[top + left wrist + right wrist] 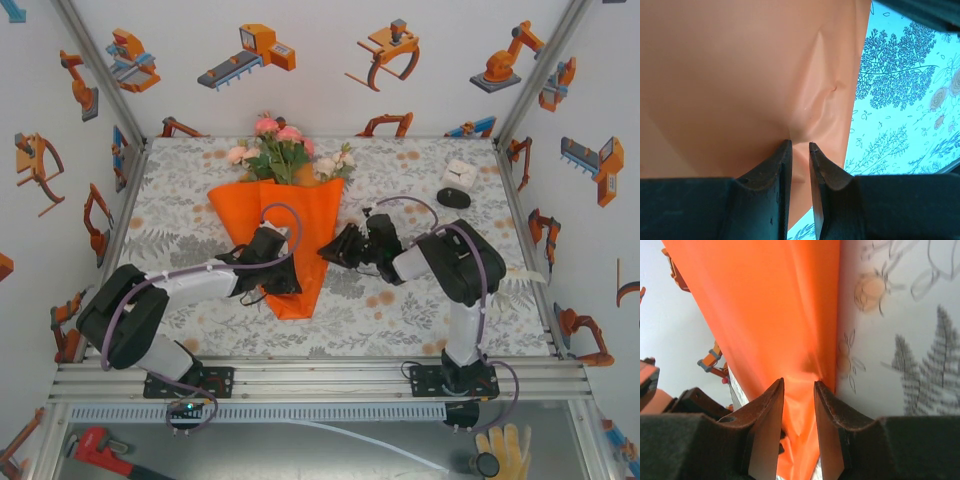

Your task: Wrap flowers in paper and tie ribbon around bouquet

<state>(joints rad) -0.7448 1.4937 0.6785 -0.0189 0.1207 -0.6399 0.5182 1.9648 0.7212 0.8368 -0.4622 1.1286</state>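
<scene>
**A:** Where does the wrap stand?

**B:** The paper (312, 215) lies on the table (420, 300), folded into a cone, with the flowers (285, 150) spilling from the cone's wide end. I'd judge the step in hand to be closing the flaps. They lie over the stems but nothing binds them.

**A:** And the end effectors?

**B:** The left end effector (800, 145) is over the cone's narrow half. Its jaws are narrow and nipped on a pucker of the sheet, with creases fanning out from the tips. The right end effector (798, 382) is at the cone's right edge, also narrow, with a fold of the orange sheet between its fingers.

**A:** How to do it well?

**B:** Let one pinch anchor the cone's waist while the other draws its flap snugly across. Pull along the cone's surface rather than upward, or the sheet may crumple or tear at the pucker. Tighten the overlap towards the cone's point so the stems can't slide out.
</scene>
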